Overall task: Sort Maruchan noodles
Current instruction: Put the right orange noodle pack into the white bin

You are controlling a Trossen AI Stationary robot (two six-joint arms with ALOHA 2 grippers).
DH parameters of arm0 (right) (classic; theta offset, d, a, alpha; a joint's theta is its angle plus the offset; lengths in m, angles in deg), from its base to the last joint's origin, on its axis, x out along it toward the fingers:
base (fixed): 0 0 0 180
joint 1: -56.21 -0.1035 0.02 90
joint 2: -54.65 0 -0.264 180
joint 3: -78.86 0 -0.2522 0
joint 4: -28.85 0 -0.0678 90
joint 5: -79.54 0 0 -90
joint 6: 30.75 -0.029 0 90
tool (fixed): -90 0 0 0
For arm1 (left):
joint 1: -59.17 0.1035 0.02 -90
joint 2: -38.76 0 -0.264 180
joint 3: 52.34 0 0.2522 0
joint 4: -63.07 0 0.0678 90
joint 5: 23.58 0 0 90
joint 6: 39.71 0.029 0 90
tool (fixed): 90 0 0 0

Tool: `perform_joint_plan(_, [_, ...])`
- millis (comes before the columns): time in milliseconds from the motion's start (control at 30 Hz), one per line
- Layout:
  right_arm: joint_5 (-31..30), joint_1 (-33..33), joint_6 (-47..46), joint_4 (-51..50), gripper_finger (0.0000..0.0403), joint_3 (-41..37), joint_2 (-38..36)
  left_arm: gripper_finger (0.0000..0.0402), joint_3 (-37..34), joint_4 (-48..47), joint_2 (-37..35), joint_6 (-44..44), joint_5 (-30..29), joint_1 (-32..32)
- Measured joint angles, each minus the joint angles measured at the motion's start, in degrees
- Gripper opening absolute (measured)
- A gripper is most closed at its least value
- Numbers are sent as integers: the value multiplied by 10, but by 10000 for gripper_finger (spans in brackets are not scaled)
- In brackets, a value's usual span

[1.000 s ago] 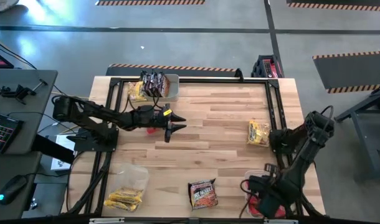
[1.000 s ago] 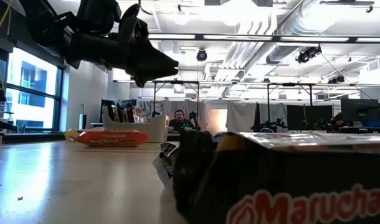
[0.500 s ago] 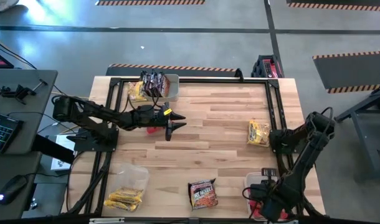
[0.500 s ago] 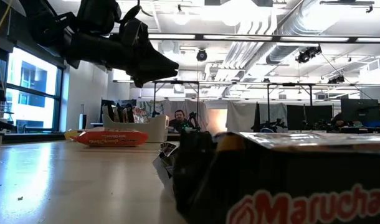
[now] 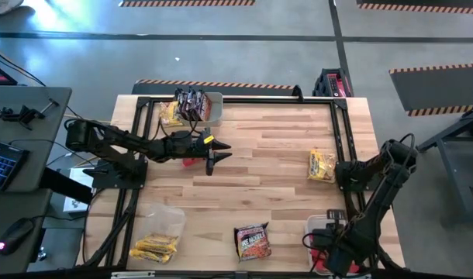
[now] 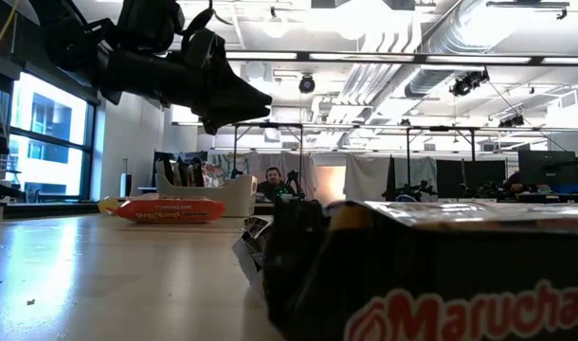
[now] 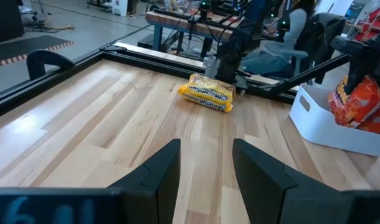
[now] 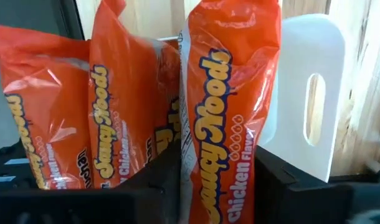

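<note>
two arms, two white bins (image 5: 212, 106), one dark noodle packet (image 5: 252, 242) lying loose on the table.

Two dark, black-cabled jointed arms

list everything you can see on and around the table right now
yellow crinkly plastic noodle packet: one, right side of table
dark brown-black noodle packet: one, near edge, centre
yellow packets in a clear plastic bag: several, near left corner
white plastic bin: one, far left, holding upright dark packets, a yellow one beside it
red-orange packets: at least three, upright in a white bin at near right corner
wooden table: one, light
people: at least two, seated behind
left gripper: fingers open, above table, empty
right gripper: fingers around one red-orange packet
</note>
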Motion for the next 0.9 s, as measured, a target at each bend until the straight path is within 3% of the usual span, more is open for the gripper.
perform_joint_plan(300, [58,10,-5,-18,177,0,0,135,0,0,0,0,0,0])
perform_joint_plan(500, [125,32,5,-25,181,0,0,135,0,0,0,1,0,0])
perform_joint_plan(700, [156,60,5,-56,148,41,0,135,0,0,0,10,4,0])
perform_joint_plan(900, [89,99,-30,-124,78,58,0,135,0,-1,0,11,5,0])
